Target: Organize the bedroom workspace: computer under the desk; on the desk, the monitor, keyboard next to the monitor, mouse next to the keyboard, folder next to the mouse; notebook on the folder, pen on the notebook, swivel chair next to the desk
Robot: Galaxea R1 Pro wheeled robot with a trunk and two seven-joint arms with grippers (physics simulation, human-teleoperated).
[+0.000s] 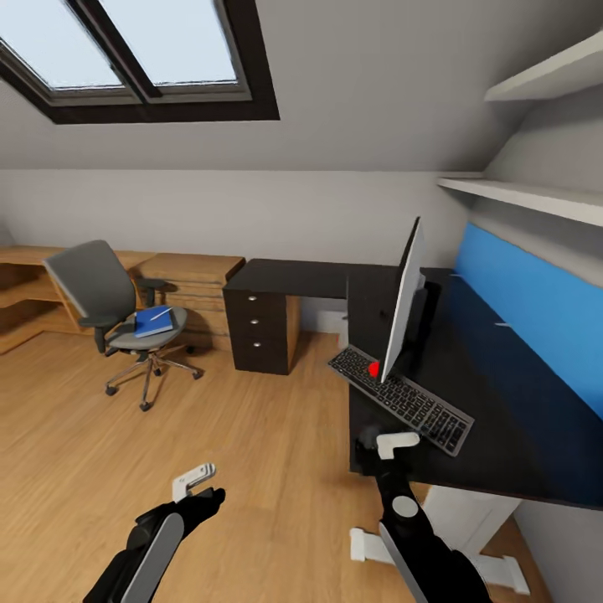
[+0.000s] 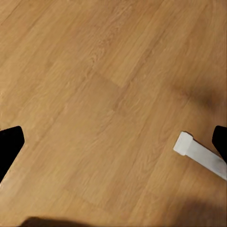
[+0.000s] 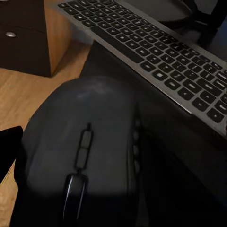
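Right gripper [image 1: 387,445] sits at the near edge of the desk [image 1: 502,435], jaws clamped on the mouse [image 3: 85,156] – held just beside the keyboard [image 1: 400,399] – while left gripper [image 1: 194,479] hangs apart over floor

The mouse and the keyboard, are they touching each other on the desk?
Apart. In the right wrist view a strip of black desk runs between the mouse and the keyboard along its near edge.
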